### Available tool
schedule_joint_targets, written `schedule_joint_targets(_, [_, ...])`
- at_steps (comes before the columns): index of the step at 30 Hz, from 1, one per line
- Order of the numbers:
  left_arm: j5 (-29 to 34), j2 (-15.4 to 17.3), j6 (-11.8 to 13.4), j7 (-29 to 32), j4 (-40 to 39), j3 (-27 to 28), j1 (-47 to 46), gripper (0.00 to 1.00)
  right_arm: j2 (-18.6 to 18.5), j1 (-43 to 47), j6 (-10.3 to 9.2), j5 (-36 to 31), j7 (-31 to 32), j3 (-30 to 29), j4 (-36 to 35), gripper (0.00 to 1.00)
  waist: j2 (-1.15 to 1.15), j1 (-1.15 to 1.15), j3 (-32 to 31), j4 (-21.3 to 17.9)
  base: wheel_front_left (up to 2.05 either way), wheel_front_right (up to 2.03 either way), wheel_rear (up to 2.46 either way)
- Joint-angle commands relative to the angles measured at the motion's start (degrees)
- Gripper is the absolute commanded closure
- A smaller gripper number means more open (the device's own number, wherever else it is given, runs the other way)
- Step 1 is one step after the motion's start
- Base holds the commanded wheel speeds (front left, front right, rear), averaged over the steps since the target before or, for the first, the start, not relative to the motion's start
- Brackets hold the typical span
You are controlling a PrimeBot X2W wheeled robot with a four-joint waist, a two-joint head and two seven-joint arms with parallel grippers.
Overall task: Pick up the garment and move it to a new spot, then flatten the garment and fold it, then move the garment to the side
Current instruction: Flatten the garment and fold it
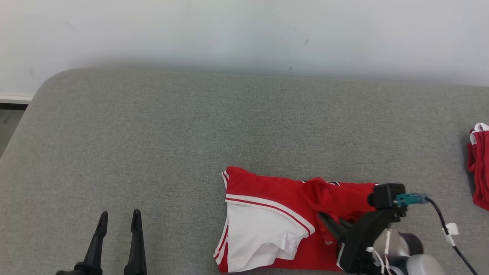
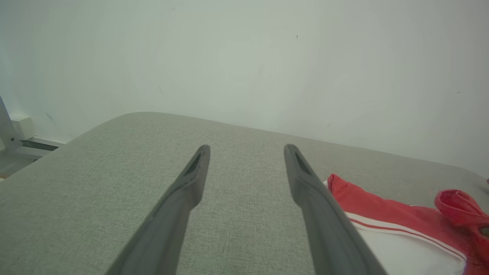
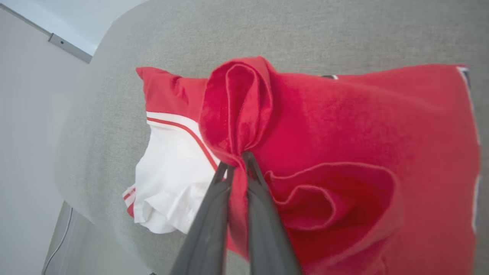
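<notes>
My right jaws pinch a fold of the red garment (image 3: 324, 122); left jaws gape empty, seemingly above the grey cushion (image 1: 153, 133).

I see a grey fabric-covered counter (image 1: 153, 133) with a rounded corner, standing before a plain, softly lit pale wall (image 1: 229, 30), with white skirting (image 1: 15, 98) and grey floor (image 1: 7, 126) past its left edge.

Red garment (image 1: 267, 187) (part white), grey cushion (image 1: 153, 133)
</notes>
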Motion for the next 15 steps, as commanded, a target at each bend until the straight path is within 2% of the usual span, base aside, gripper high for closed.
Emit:
schedule_joint_targets(1, [-0.32,-0.16,-0.07,-0.17,0.23,-0.11,-0.66,0.00,-0.10,-1.63,-0.14,1.72,-1.39,1.76,1.56,1.00,-0.01,0.00,0.10,0.28,0.00,0.00,0.00])
schedule_joint_targets(15, [-0.39,-0.20,-0.02,-0.16,1.12,-1.15,-1.85,0.00,-0.09,-14.66,-0.13,10.94,-12.07,16.02,18.51,1.00,-0.01,0.00,0.81,2.66,0.00,0.00,0.00])
